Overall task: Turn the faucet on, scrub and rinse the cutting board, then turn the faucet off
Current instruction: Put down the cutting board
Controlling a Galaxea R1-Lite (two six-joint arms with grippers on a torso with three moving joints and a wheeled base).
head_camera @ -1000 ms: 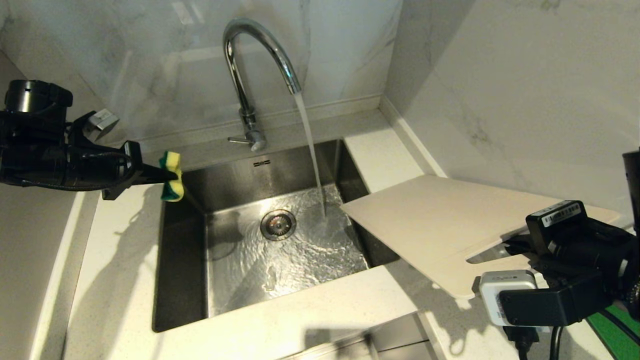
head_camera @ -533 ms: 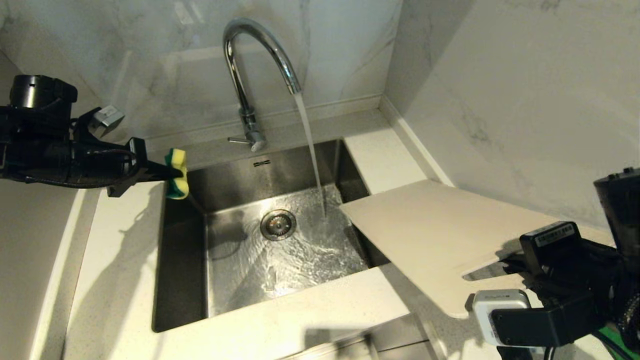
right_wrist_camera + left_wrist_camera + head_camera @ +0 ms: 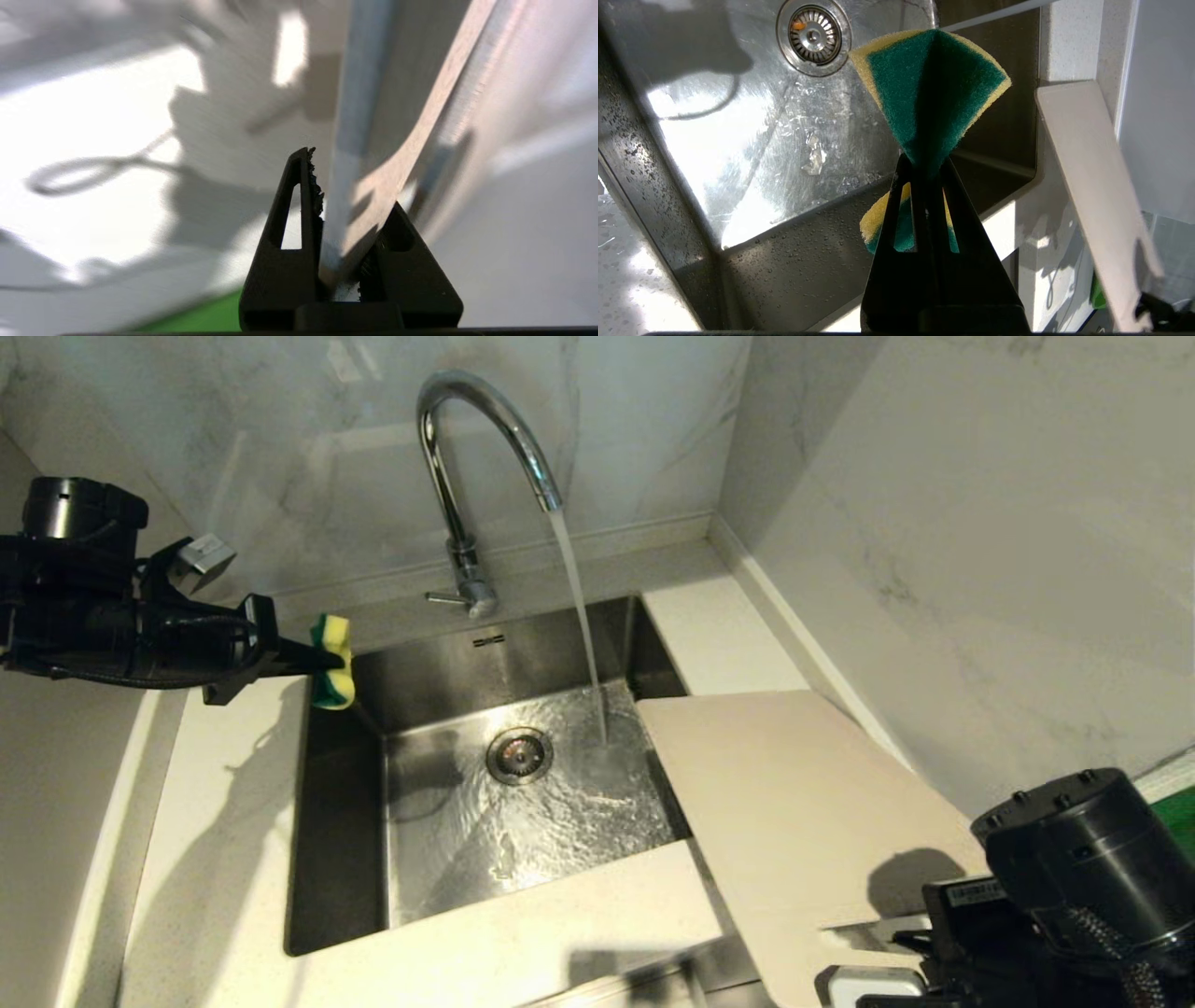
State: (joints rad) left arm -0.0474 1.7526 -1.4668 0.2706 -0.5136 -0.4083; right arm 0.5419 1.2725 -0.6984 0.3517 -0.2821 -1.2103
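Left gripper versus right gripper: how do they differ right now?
The left gripper pinches a folded green-and-yellow sponge; the right gripper grips the cream cutting board by its edge. The left hangs over the sink's left rim, the right sits low at the robot's right. Both hold something clear of the running water.

Polished chrome faucet point(image 3: 471, 476); brushed steel sink point(image 3: 336, 803), wet and glossy. Matt, smooth cream board point(image 3: 794, 803). Rough green-and-yellow foam sponge point(image 3: 931, 88) in the left gripper point(image 3: 924, 163). Speckled stone table point(image 3: 224, 859).
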